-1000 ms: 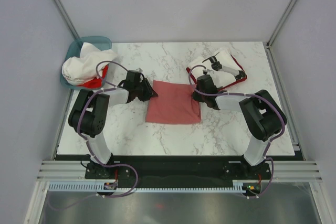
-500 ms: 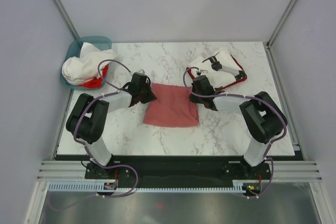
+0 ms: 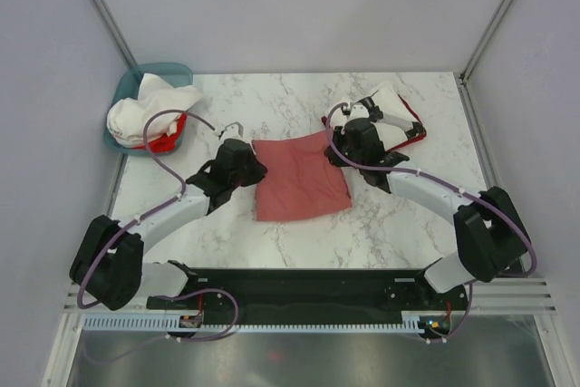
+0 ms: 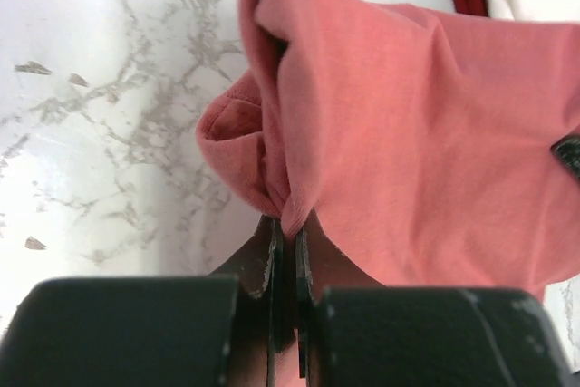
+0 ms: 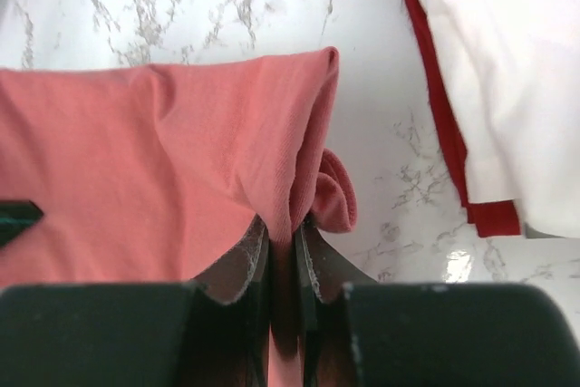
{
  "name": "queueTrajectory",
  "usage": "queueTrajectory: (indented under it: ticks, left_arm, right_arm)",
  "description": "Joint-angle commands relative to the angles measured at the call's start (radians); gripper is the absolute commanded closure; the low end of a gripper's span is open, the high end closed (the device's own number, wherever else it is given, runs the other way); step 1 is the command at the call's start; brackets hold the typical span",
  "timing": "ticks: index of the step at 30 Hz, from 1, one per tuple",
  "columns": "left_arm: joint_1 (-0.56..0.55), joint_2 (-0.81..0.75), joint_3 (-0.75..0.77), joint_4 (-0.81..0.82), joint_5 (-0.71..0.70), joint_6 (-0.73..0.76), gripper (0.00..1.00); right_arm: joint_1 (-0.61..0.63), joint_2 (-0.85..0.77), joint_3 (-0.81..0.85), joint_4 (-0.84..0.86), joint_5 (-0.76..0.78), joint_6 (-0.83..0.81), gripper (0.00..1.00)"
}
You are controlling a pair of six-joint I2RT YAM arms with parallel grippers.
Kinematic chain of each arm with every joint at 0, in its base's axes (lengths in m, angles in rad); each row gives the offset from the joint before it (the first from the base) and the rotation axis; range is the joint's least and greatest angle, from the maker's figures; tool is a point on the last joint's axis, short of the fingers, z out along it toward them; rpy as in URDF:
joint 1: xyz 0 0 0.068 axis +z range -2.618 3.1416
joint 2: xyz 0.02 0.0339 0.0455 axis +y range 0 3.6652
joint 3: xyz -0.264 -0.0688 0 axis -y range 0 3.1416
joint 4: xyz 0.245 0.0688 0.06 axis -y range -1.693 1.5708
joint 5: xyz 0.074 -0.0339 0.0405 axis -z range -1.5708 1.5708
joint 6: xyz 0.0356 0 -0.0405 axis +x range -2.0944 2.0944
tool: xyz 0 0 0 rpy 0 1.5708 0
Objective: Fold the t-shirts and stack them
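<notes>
Your worktop carries almost everything. Over its middle hangs the salmon-red t-shirt, already folded to a rough square, plain and matte. Its near part hangs down, and its two far corners are bunched into soft rolls. On the worktop's far-right part sits the folded stack, a white shirt over a red one, just beside the salmon one. At the worktop's far-left corner the teal basket holds a loose heap of white and red shirts, not yet folded. The left gripper is pinched tight on the shirt's far-left corner and the right gripper is clamped on its far-right corner. You hold it that way, I judge, to keep the fold taut between both arms so the square can be carried onto the stack without opening up.
</notes>
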Motion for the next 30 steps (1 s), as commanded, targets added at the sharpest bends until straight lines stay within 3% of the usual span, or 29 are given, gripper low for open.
queueTrajectory:
  ticks: [1, 5, 10, 14, 24, 30]
  left_arm:
    - [-0.086, -0.04, -0.015, 0.085, -0.092, -0.07, 0.98]
    - [-0.198, -0.033, 0.02, 0.11, -0.19, -0.118, 0.98]
    - [-0.327, 0.042, 0.138, 0.144, -0.238, -0.129, 0.98]
    - [-0.358, 0.147, 0.271, 0.177, -0.241, -0.123, 0.98]
    - [-0.365, 0.469, 0.58, 0.234, -0.152, -0.142, 0.98]
    - [-0.356, 0.658, 0.775, 0.227, -0.132, -0.146, 0.98]
  right_arm:
    - [-0.028, -0.082, 0.093, -0.066, 0.047, -0.046, 1.0]
    - [-0.089, -0.125, 0.177, -0.249, 0.102, -0.024, 1.0]
    - [-0.229, -0.173, 0.239, -0.323, 0.093, 0.011, 1.0]
    - [-0.336, -0.166, 0.303, -0.357, 0.104, 0.04, 1.0]
    - [-0.453, 0.152, 0.688, -0.462, 0.17, 0.056, 0.99]
    - [-0.502, 0.32, 0.833, -0.464, 0.147, 0.077, 0.99]
